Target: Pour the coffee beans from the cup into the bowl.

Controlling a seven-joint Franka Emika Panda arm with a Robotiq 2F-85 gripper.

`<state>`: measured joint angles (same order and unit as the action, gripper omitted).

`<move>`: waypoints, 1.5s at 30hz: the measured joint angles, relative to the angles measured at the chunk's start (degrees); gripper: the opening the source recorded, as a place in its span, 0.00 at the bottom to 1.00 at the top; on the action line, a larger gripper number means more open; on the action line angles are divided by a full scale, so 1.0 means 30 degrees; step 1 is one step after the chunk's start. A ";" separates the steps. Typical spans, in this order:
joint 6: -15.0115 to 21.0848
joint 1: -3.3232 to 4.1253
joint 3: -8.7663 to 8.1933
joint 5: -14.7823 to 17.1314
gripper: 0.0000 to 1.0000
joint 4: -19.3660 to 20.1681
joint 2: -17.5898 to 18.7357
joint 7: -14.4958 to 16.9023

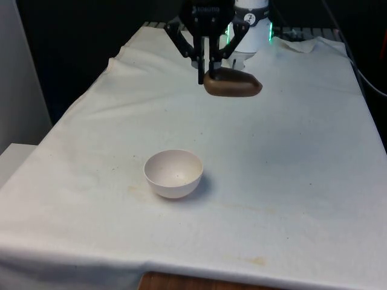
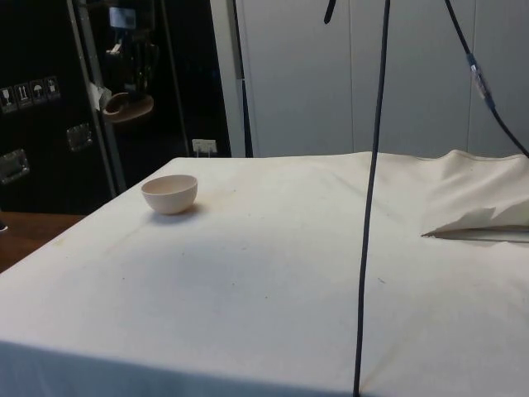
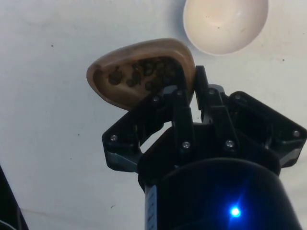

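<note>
A: Where did I have the black two-finger gripper [image 1: 207, 77] at that moment?

B: You had it raised above the near part of the surface [image 1: 290, 181], which was covered by a white cloth. Its fingers [image 3: 182, 96] were pinched on the rim of the brown, teardrop-shaped cup [image 1: 233, 83], one finger inside the rim and one outside.

A: I saw the same on my wrist feed. The cup [image 3: 139, 72] was held clear of the cloth, and I could see dark coffee beans [image 3: 139, 74] lying inside it.

B: In the side view the cup [image 2: 128, 106] hung in the air, well above the bowl and slightly to its left.

A: And the bowl?

B: The small, round, off-white bowl [image 1: 173, 173] stood upright on the cloth, lower than the gripper and slightly toward the front view's left. I saw no beans in it; only a few tiny dark specks marked the inside. In my wrist feed the bowl [image 3: 225, 24] lay just beyond the cup's rim, apart from it.

A: Any writing I could read?

B: There was pale lettering on the gripper's body in the front view, but I could not make it out. The cloth carried some faint brownish stains [image 1: 257, 260] near the front edge.
</note>
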<state>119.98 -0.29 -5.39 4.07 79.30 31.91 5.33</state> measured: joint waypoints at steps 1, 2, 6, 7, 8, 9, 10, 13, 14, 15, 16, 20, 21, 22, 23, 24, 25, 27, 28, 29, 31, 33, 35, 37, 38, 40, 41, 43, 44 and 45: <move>-0.0019 0.0000 -0.0038 -0.0038 0.02 -0.0019 0.0000 0.0019; -0.0019 0.0000 -0.0076 -0.0076 0.02 -0.0019 0.0000 0.0038; -0.0038 0.0019 -0.0134 -0.0401 0.02 -0.0038 0.0000 0.0038; -0.0057 0.0019 -0.0153 -0.0516 0.02 -0.0057 0.0000 0.0038; -0.0153 0.0019 -0.0172 -0.0783 0.02 -0.0095 0.0000 0.0019; -0.0191 0.0019 -0.0191 -0.0879 0.02 -0.0115 0.0000 0.0019; -0.0229 0.0019 -0.0210 -0.1012 0.02 -0.0153 0.0000 0.0019; -0.0267 0.0019 -0.0286 -0.1337 0.02 -0.0153 0.0000 0.0000; -0.0267 0.0019 -0.0286 -0.1337 0.02 -0.0153 0.0000 0.0000; -0.0286 0.0019 -0.0306 -0.1451 0.02 -0.0153 0.0000 0.0000; -0.0286 0.0019 -0.0344 -0.1547 0.02 -0.0153 0.0000 0.0000; -0.0306 0.0019 -0.0439 -0.1853 0.02 -0.0172 0.0000 0.0000; -0.0325 0.0019 -0.0458 -0.1948 0.02 -0.0172 0.0000 0.0000; -0.0344 0.0019 -0.0516 -0.2120 0.02 -0.0172 0.0000 0.0000; -0.0344 0.0019 -0.0535 -0.2158 0.02 -0.0172 0.0000 0.0000; -0.0344 0.0019 -0.0573 -0.2177 0.02 -0.0172 0.0019 0.0000; -0.0344 0.0019 -0.0611 -0.2177 0.02 -0.0172 0.0038 0.0019; -0.0344 0.0019 -0.0688 -0.2177 0.02 -0.0172 0.0095 0.0076; -0.0344 0.0019 -0.0688 -0.2177 0.02 -0.0172 0.0095 0.0076; -0.0306 0.0000 -0.0802 -0.2177 0.02 -0.0191 0.0191 0.0153; -0.0267 -0.0019 -0.0936 -0.2177 0.02 -0.0229 0.0286 0.0248; -0.0267 -0.0057 -0.1031 -0.2158 0.02 -0.0344 0.0439 0.0344; -0.0248 -0.0115 -0.1146 -0.2120 0.02 -0.0458 0.0630 0.0477; -0.0229 -0.0153 -0.1203 -0.2101 0.02 -0.0535 0.0726 0.0535; -0.0229 -0.0210 -0.1318 -0.2044 0.02 -0.0688 0.0898 0.0688; -0.0229 -0.0267 -0.1471 -0.1891 0.02 -0.0821 0.1089 0.0898; -0.0229 -0.0325 -0.1623 -0.1757 0.02 -0.0955 0.1241 0.1108; -0.0210 -0.0382 -0.1757 -0.1604 0.02 -0.1031 0.1375 0.1318; -0.0210 -0.0401 -0.1833 -0.1547 0.02 -0.1070 0.1451 0.1394; -0.0210 -0.0401 -0.1833 -0.1547 0.02 -0.1070 0.1451 0.1394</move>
<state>119.35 -1.49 -10.89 -0.57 76.09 36.27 9.51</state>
